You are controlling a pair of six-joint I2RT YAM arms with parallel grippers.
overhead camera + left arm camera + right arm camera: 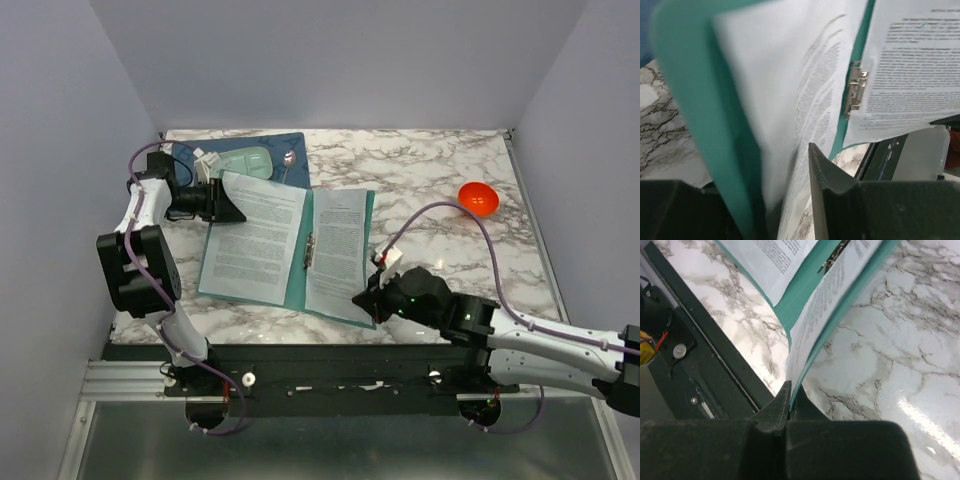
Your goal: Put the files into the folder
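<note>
far left: left gripper reaches in at the upper left corner of the open folder. its wrist view shows the fingers standing apart, with the teal cover edge and one printed sheet passing through the gap; the cover is tilted up there, off the table. grip not closed.

behind it, at the back of the table: dark blue placemat carrying a pale green dish and a spoon (the folder's top edge lies just beside the mat).

centre: folder is held spread open over the marble. the files are inside it, one sheet on the left half, another on the right half, text side up. metal clip sits on the spine between them.

right of centre: right gripper is at the folder's near right corner, jaws pinched tight on the teal cover and the sheet on it.

far right: orange bowl, well apart from the folder.
</note>
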